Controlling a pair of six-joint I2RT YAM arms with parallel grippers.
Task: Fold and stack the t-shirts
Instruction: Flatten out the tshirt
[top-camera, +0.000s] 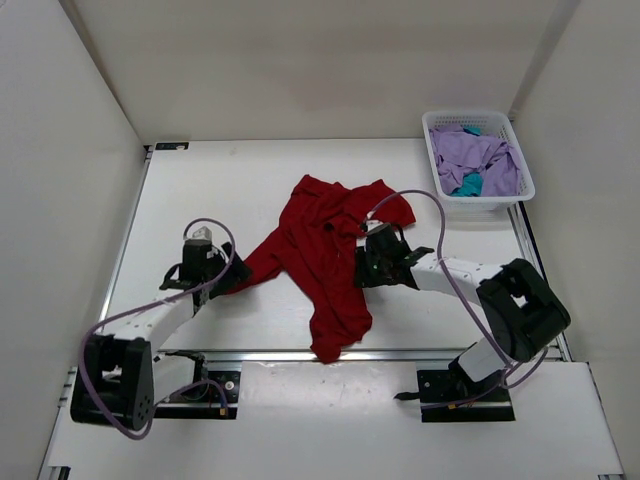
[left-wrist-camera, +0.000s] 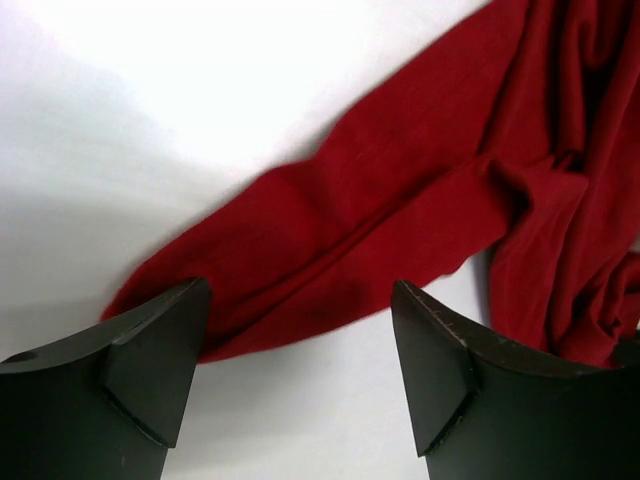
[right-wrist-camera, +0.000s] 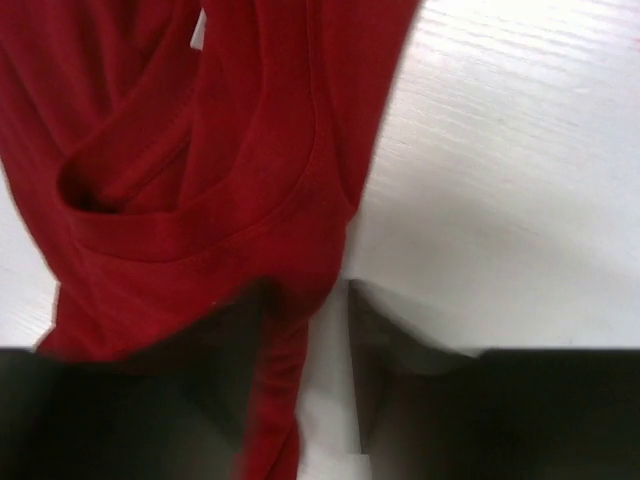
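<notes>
A deep red t-shirt lies crumpled across the middle of the table. My left gripper stands open at its lower left tip; in the left wrist view that red tip lies just past the spread fingers, and the gripper holds nothing. My right gripper sits on the shirt's right side. In the right wrist view a fold of red cloth runs between its jaws, which stand apart, with bare table beside the right finger. A lavender t-shirt and a teal t-shirt lie in the basket.
A white mesh basket stands at the back right corner of the table. White walls close in the table on three sides. A metal rail runs along the near edge by the arm bases.
</notes>
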